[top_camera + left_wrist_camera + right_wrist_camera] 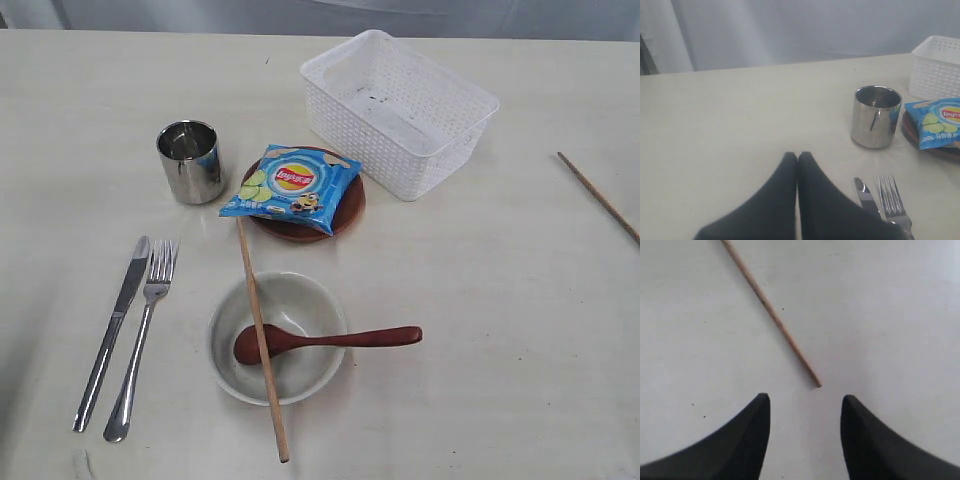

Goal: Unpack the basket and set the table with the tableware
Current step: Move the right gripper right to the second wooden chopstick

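Note:
The white lattice basket [398, 108] stands empty at the back of the table [500, 330]. A steel cup [190, 160] is left of the brown plate [345, 215]. Knife [112, 330] and fork [143, 335] lie side by side at the front left. The white bowl [300, 300] holds the wooden spoon [330, 340]; one chopstick [261, 335] lies across it. A second chopstick [598, 195] lies far right. My left gripper [798, 156] is shut, empty, beside the knife [865, 192]. My right gripper [805, 399] is open just short of that chopstick's [771, 312] end.
A blue chip bag [292, 187] lies on the brown plate. Neither arm shows in the exterior view. A grey wall [790, 30] rises behind the far table edge.

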Controlling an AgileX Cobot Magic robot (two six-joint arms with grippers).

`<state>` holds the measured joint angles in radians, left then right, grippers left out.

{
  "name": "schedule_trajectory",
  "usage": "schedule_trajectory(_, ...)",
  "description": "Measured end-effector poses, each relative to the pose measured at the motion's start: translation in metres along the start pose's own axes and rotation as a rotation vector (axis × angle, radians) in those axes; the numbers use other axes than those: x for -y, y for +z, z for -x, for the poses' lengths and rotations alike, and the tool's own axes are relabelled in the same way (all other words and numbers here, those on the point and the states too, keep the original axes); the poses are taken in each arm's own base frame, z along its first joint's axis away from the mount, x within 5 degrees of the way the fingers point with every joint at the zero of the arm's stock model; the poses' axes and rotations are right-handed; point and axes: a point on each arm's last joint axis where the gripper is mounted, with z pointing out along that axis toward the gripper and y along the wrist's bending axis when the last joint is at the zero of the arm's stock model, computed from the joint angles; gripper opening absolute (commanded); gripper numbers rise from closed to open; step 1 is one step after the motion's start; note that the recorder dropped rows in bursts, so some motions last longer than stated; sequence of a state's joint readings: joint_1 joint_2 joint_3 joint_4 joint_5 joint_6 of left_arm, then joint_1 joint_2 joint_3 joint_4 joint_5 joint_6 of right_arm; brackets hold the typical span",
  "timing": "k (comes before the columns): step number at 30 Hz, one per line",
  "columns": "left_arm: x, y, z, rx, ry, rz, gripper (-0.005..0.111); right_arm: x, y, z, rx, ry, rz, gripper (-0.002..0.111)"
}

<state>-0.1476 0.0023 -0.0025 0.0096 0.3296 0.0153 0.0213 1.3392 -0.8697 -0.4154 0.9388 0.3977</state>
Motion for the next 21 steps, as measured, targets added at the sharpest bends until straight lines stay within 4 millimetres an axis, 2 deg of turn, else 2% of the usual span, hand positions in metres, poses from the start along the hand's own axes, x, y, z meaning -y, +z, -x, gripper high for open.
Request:
schedule_trajectory(4, 0.000, 0.000, 0.000, 0.000, 0.000, 0.000, 0.000, -0.005, 0.013, -0.001, -0.053, -0.015, -0.004, 0.044)
schedule_trajectory(9, 0.000, 0.000, 0.000, 0.000, 0.000, 0.000, 0.000, -0.027, 0.049, 0.006, -0.276, -0.082, 0.059, 0.044)
schedule_trajectory(13, 0.000, 0.000, 0.000, 0.000, 0.000, 0.000, 0.000, -0.042, 0.072, 0.019, -0.359, -0.158, 0.115, 0.043)
schedule_trajectory(15, 0.000, 0.000, 0.000, 0.000, 0.000, 0.000, 0.000, -0.045, 0.080, 0.030, -0.356, -0.202, 0.106, 0.038)
schedule_trajectory(19, 0.000, 0.000, 0.000, 0.000, 0.000, 0.000, 0.000, -0.044, 0.094, 0.048, -0.333, -0.324, 0.043, 0.017)
schedule_trajectory(21, 0.000, 0.000, 0.000, 0.000, 0.000, 0.000, 0.000, -0.046, 0.103, 0.051, -0.335, -0.412, 0.030, 0.016)
